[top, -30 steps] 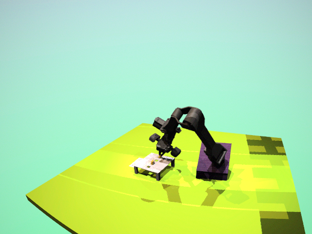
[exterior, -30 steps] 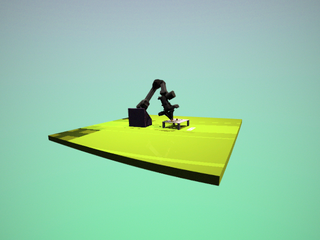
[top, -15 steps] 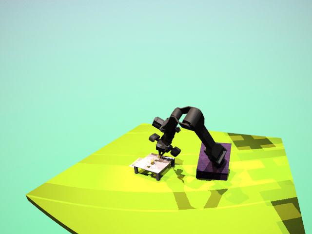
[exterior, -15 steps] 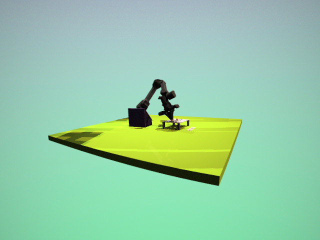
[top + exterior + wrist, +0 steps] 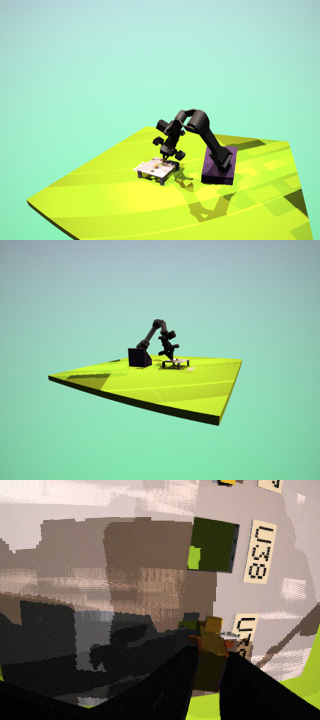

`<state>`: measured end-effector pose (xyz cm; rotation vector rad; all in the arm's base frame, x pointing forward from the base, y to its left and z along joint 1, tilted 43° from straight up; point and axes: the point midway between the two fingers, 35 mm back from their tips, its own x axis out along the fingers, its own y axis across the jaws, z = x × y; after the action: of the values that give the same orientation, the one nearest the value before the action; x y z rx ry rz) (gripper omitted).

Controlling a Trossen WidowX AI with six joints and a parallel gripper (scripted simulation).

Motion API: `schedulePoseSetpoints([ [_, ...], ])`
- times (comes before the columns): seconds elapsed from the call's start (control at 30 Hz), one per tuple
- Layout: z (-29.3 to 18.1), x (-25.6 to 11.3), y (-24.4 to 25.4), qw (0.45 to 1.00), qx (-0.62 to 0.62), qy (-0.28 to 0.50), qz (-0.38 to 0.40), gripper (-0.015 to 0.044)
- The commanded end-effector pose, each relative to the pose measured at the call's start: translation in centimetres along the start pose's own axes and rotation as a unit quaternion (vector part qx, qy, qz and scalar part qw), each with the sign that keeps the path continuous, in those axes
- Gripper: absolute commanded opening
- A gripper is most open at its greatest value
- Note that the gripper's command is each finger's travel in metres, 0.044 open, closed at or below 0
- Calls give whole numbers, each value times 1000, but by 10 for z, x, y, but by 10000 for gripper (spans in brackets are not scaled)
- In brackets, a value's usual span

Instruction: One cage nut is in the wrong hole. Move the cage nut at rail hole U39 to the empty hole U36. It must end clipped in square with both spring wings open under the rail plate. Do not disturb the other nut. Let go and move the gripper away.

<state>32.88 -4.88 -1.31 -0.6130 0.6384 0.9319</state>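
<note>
At the near end of the plate (image 5: 146,169) (image 5: 184,360) (image 5: 170,497), just beside its half-hidden label (image 5: 245,627), I have the nut (image 5: 163,160) (image 5: 213,642) pinched in the tool (image 5: 164,158) (image 5: 172,359) (image 5: 208,660), both fingers drawn in on its yellow body. A sliver of dark opening shows at its side, so I judge it is at or just above U39; whether its wings are free beneath the plate I cannot tell

I expect it to be very light, its body stiff and its side wings springy, small enough to slip or twist if squeezed off centre. I would keep hold of the body's two opposite faces and leave the wings free to flex. In the wrist view the wings seem to spread sideways, towards the label and away from it, while the yellow body runs lengthwise along the row of holes, towards the U38 hole (image 5: 160,164) (image 5: 215,545). Its exact tilt is hidden from me. I should lift it well over the other nut (image 5: 156,166) (image 5: 226,482), keeping it square on the way to U36
</note>
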Motion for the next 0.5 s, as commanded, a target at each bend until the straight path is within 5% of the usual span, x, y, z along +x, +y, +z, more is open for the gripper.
schedulePoseSetpoints([
  [0.0, 0, 0, 0, 1000, -2, -2, 2, 28],
  [0.47, 0, 0, 0, 1000, -2, -2, 7, 28],
])
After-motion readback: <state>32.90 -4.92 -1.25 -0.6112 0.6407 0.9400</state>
